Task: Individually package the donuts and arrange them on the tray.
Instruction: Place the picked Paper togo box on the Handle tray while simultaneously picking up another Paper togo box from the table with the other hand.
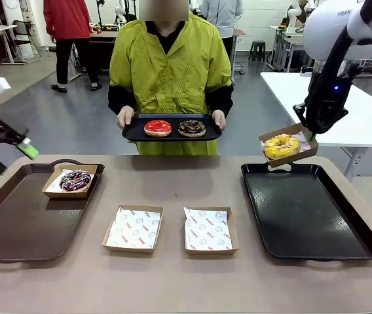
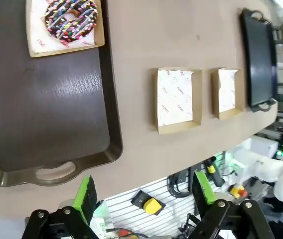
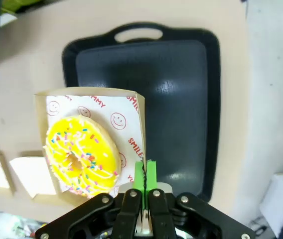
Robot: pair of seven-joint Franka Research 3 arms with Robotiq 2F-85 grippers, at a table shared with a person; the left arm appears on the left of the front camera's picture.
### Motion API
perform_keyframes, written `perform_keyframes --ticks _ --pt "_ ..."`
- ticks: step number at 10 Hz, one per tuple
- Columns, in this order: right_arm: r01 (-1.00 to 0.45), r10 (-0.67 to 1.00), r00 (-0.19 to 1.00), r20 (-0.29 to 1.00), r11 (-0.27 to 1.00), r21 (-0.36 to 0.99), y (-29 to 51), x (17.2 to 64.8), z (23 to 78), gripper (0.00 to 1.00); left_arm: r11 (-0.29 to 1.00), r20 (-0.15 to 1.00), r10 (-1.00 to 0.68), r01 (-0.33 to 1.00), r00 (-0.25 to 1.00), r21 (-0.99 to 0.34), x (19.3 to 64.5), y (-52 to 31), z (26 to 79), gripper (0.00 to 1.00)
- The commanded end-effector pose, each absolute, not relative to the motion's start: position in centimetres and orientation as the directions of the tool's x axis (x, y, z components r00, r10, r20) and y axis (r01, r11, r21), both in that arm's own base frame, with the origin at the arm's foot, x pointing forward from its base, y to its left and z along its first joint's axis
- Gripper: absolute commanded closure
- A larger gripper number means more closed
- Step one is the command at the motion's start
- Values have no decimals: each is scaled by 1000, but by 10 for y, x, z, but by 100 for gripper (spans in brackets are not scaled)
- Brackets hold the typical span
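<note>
A tan table (image 1: 173,288) carries a black tray (image 1: 304,212) with handles. Just left of the black tray lies a paper-lined cardboard tray (image 1: 209,229), with a second cardboard tray (image 1: 133,228) beside it. Farthest left of the black tray rests a brown tray (image 1: 16,226).

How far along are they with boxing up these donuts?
Done: one sprinkled chocolate donut sits boxed on the brown tray. In hand: the right gripper holds a box with the yellow donut above the edge of the black tray. To do: the red donut and drizzled donut wait on the person's tray, with two empty boxes on the table.
</note>
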State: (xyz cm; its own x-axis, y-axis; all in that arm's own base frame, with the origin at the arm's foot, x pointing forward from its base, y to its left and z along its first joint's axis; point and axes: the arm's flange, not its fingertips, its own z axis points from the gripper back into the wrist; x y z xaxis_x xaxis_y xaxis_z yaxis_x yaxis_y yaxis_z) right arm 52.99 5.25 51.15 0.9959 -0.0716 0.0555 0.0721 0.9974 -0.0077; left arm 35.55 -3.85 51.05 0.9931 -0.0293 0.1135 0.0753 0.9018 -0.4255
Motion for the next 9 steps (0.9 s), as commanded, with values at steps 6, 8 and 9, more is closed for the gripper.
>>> perform_keyframes --ticks 6,8,9 --pt "75 -75 997 6 997 -36 51 541 483 99 985 137 -30 53 990 -167 368 -171 442 0" --pt "75 -75 997 6 997 -36 51 541 483 99 997 147 -37 48 988 -67 370 -201 397 0" --pt "75 -75 997 6 997 -36 51 541 483 99 998 135 -48 54 990 -43 371 -212 379 0"
